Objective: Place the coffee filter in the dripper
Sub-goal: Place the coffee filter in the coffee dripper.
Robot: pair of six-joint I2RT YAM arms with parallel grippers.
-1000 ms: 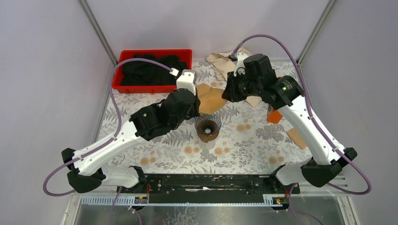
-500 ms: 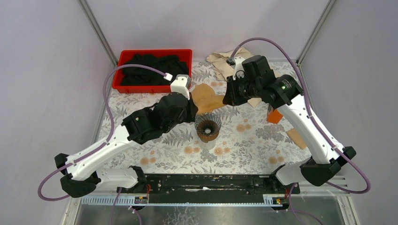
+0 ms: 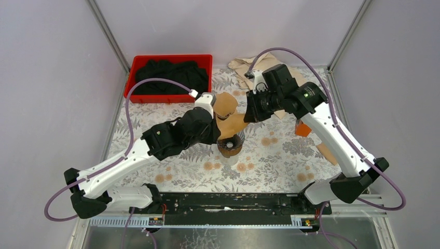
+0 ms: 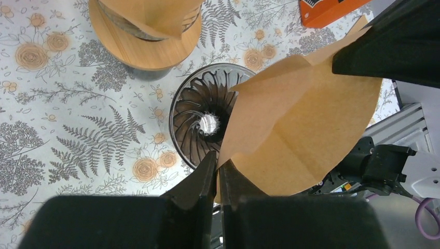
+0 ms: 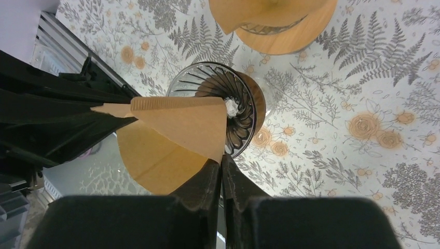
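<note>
1. The table [image 3: 280, 161] fills my top view, covered in a fern and flower print.
2. The left arm [image 3: 129, 155] reaches in from the near left and the right arm [image 3: 337, 140] from the near right. Their wrists meet over the middle of the table.
3. A red bin [image 3: 171, 57] sits at the far left corner with a heap of black cloth [image 3: 171, 75] in it.
4. Crumpled brown paper [image 3: 244, 67] lies at the far edge, right of the bin.
5. A round wooden stand [image 4: 150, 49] carrying spare filters stands just beyond the dripper, between the two wrists.
6. The coffee filter [image 3: 231, 124] is opened into a loose cone. It hangs in the air between the two wrists, over the dripper's far rim. It hides part of the opening from both wrist cameras and is not seated in it.
7. The dripper [image 3: 230, 146], dark and ribbed inside, stands upright near the table's centre.
8. An orange box [image 3: 302, 128] lies to the right, partly under the right arm.
9. The left gripper [image 4: 218, 161] has its fingers pressed together on one corner of the filter.
10. The right gripper [image 5: 222, 161] is likewise pinched tight on the opposite corner.
</note>
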